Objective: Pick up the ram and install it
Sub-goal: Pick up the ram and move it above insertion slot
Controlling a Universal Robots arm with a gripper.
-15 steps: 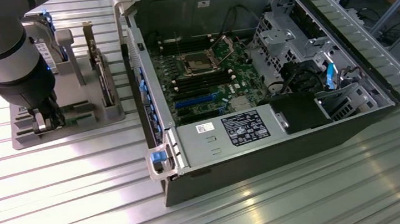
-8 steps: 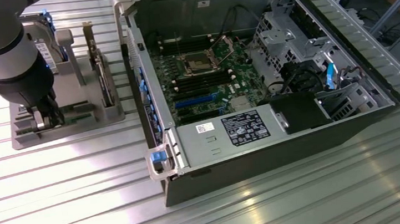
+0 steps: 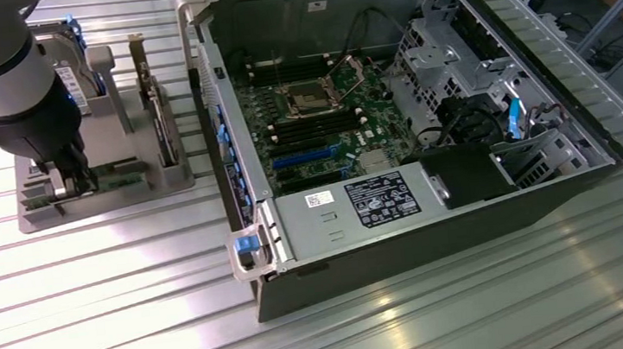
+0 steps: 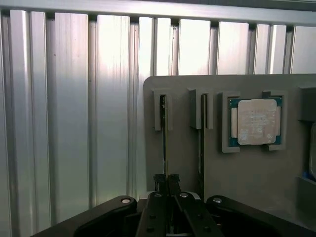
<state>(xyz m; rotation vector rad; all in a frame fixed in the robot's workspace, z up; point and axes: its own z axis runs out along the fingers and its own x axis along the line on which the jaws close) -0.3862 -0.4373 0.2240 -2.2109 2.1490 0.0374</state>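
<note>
The ram (image 4: pixel 163 123) is a thin green stick seen edge-on, standing in a slot of the grey holder (image 4: pixel 183 148). My gripper (image 4: pixel 166 181) sits over its middle, and the two black fingertips (image 4: pixel 159 180) are pressed together on the stick's edge. In the exterior view the gripper (image 3: pixel 79 183) reaches down into the holder (image 3: pixel 106 205) on the exterior view's left, with the arm above it. A second thin stick (image 4: pixel 202 133) stands in the neighbouring slot, apart from the fingers.
A square silver processor chip (image 4: pixel 254 122) lies in a pocket of the holder. Upright cards (image 3: pixel 146 88) stand along the holder's right side in the exterior view. The open computer case (image 3: pixel 586 137), with its motherboard (image 3: pixel 317 113), lies on the ribbed metal table (image 3: pixel 93 302) at the exterior view's right.
</note>
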